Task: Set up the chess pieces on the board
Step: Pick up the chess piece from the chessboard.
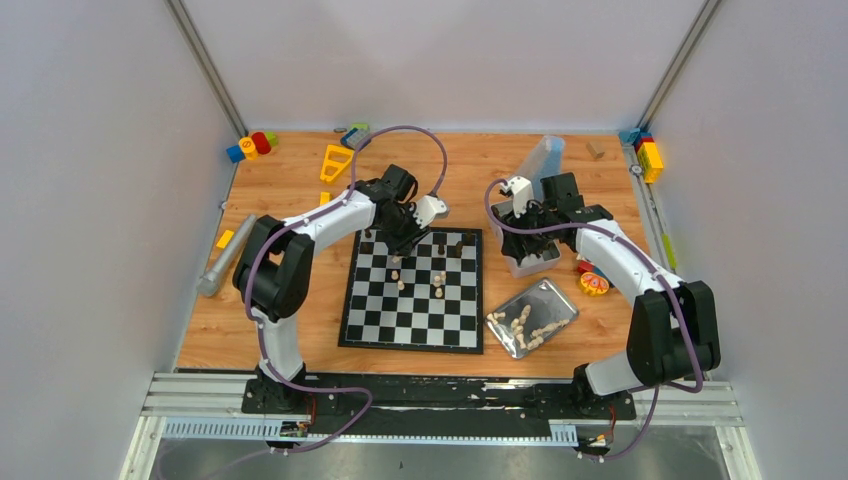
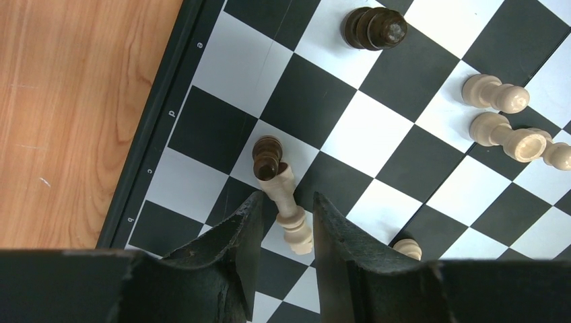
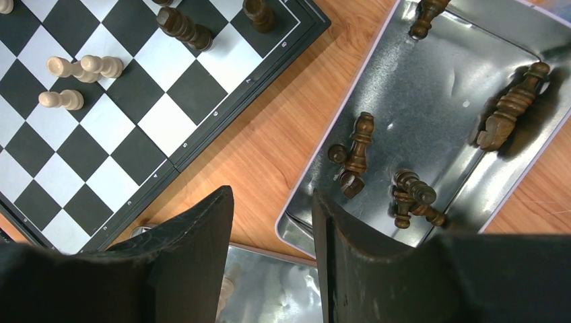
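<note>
Chessboard of black and white checks with a thin black border (image 1: 412, 320) lies flat on a wooden tabletop (image 1: 290, 200), with a robot arm reaching in from each side. The left gripper (image 2: 286, 196) hangs low over the board near its far edge. Its black fingers (image 2: 246, 229) stand apart on either side of a cream wooden chess piece (image 2: 288, 205). That piece lies tipped over, its head against a standing dark brown pawn (image 2: 267, 158). A sliver of board shows between one finger and the piece, so the claw is not clamped on it. More cream pieces (image 2: 495, 93) and another dark piece (image 2: 374, 28) stand on nearby squares. The right gripper (image 3: 273, 195) hovers over bare wood between the board's right edge and a shiny rectangular metal tray (image 3: 431, 87), jaws apart with nothing between them. Several dark brown pieces (image 3: 357, 145) lie on their sides in that tray. A second metal tray (image 1: 548, 296), nearer the arm bases, holds a loose heap of cream pieces (image 1: 522, 325). Colourful toy blocks (image 1: 253, 145) sit at the table's far corners.
</note>
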You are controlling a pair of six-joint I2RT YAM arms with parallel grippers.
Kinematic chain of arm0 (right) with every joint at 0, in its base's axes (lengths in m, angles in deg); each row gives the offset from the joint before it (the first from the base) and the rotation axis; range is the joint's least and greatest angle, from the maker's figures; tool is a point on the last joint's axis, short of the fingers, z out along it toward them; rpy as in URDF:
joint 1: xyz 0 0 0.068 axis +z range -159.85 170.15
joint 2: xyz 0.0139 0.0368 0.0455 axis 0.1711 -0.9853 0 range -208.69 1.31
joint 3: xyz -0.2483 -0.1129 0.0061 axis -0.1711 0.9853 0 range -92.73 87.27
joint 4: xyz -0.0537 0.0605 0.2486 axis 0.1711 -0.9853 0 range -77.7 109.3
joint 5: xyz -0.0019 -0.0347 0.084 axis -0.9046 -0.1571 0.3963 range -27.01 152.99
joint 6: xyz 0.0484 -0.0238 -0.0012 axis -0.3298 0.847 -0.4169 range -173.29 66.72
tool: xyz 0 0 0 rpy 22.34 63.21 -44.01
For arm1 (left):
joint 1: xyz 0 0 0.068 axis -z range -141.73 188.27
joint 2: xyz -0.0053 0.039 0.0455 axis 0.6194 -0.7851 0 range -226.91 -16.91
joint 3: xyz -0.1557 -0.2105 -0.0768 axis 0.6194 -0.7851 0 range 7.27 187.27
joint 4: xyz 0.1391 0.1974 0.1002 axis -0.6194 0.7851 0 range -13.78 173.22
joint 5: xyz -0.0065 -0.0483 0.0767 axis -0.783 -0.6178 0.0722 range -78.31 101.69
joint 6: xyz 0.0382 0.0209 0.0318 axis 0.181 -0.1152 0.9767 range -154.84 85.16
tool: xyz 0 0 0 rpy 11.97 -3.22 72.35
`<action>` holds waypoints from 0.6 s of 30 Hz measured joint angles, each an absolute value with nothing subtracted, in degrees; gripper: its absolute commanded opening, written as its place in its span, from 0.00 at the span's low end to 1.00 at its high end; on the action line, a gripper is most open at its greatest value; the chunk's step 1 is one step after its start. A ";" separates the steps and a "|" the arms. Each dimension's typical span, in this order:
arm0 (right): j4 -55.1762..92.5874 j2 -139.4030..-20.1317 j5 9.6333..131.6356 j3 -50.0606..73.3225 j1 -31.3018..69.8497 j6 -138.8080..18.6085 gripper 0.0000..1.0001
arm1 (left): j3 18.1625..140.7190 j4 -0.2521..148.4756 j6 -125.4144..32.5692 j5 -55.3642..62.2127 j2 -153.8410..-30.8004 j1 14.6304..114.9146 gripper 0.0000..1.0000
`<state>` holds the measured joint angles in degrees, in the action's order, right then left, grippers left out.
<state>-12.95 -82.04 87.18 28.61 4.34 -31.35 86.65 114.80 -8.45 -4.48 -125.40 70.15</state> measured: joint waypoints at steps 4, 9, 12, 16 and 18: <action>-12.99 -82.04 87.20 29.22 4.30 -31.33 0.47 | 86.65 114.80 -8.32 -4.26 -125.40 70.15 0.39; -12.97 -82.04 87.20 29.27 4.30 -31.33 0.47 | 86.47 114.80 -8.25 -4.28 -125.40 70.17 0.38; -12.95 -82.04 87.20 29.27 4.30 -31.33 0.47 | 86.36 114.80 -8.25 -4.28 -125.40 70.20 0.38; -12.95 -82.04 87.20 29.27 4.30 -31.33 0.47 | 85.88 114.72 -8.25 -4.26 -125.40 70.44 0.38; -12.95 -82.04 87.20 29.27 4.30 -31.33 0.47 | 85.42 114.74 -8.23 -4.26 -125.40 70.61 0.38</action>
